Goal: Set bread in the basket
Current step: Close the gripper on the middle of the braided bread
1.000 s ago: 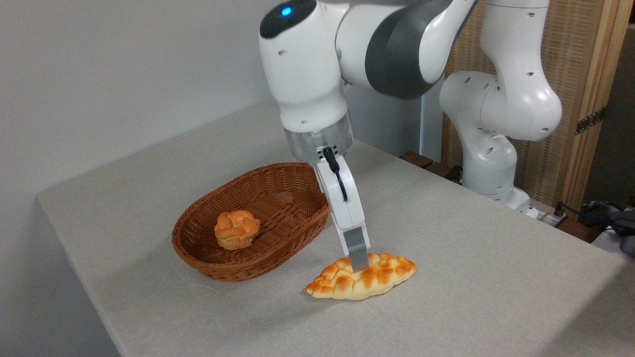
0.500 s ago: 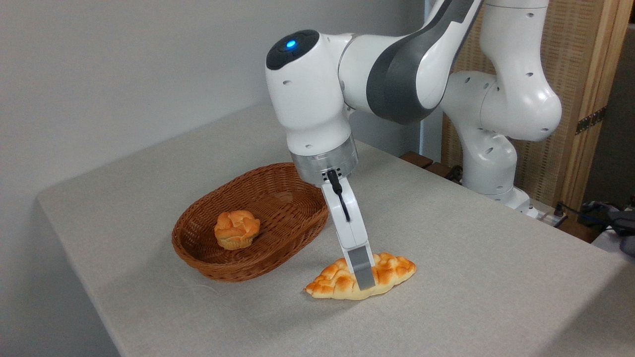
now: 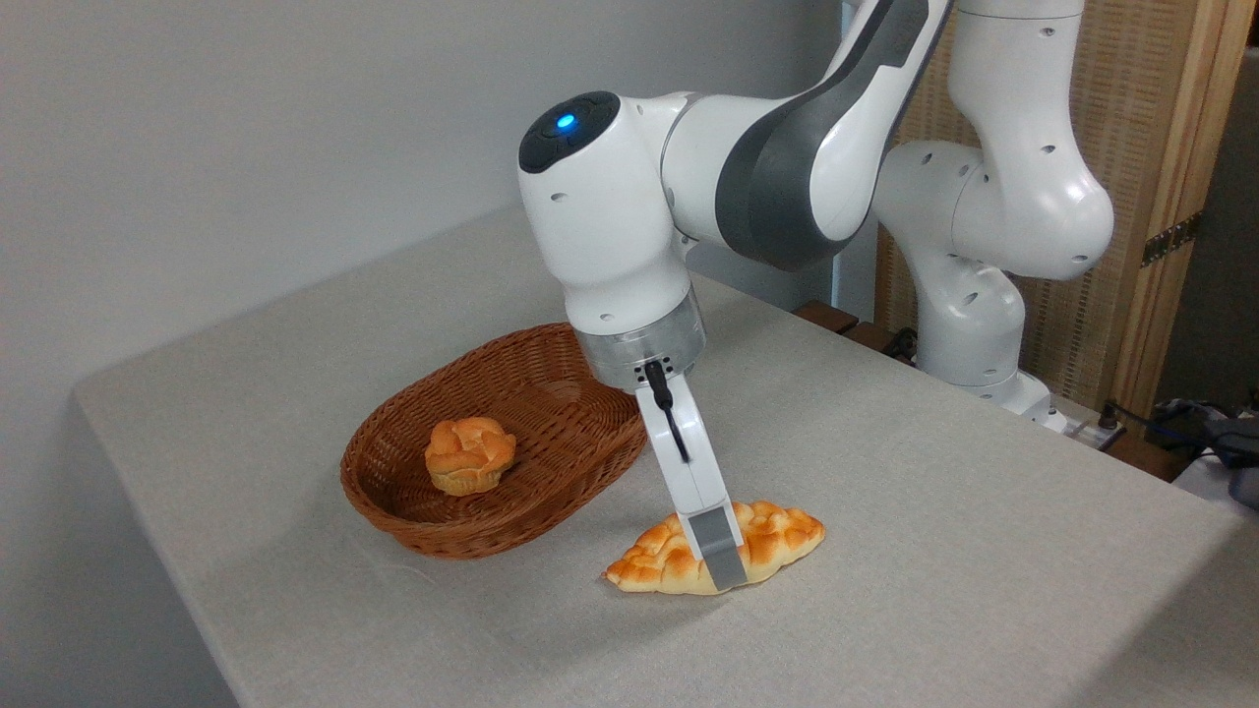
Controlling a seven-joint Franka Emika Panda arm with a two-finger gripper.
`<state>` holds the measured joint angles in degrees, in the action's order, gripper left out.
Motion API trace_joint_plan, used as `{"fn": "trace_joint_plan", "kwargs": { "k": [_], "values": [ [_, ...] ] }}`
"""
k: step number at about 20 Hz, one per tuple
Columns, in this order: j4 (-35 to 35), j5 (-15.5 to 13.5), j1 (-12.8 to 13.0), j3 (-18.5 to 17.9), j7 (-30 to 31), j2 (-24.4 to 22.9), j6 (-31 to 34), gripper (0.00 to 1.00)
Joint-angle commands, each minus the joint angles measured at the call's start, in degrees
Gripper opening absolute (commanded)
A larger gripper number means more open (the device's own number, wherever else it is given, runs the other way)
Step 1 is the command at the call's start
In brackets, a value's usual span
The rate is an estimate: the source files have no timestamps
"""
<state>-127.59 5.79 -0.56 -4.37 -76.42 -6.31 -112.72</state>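
Note:
The bread (image 3: 777,536), a braided golden loaf, lies flat on the grey table just right of the basket's near end. My gripper (image 3: 726,553) has come down over the loaf's middle. Its near grey finger (image 3: 721,556) stands against the loaf's front side, tip almost on the table, while the far finger is hidden behind the loaf. The loaf shows no squeeze or lift, so the gripper reads as open astride it. The oval reddish-brown wicker basket (image 3: 443,536) sits to the left, apart from the loaf.
A small round orange bun (image 3: 469,453) rests inside the basket, toward its near left. The arm's base (image 3: 969,334) stands at the table's back right. The table top runs on below the loaf and basket.
The gripper has dropped lower: its near finger went from touching the loaf's top to reaching down the front side. Loaf, basket and bun have not moved.

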Motion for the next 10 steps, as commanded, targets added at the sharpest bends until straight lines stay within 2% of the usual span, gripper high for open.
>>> {"fn": "trace_joint_plan", "kwargs": {
  "k": [1,2,4,6,10],
  "values": [
    [-0.29,0.89,0.3,0.06,-0.66,0.24,-1.62,0.89],
    [-0.29,0.89,0.3,0.07,-0.66,0.25,-1.62,0.85],
    [-0.29,0.89,0.3,0.15,-0.66,0.33,-1.97,0.69],
    [-0.29,0.89,0.3,0.15,-0.66,0.33,-2.06,0.48],
    [-0.2,0.89,0.3,0.15,-0.66,0.25,-2.06,0.46]
  ]
}}
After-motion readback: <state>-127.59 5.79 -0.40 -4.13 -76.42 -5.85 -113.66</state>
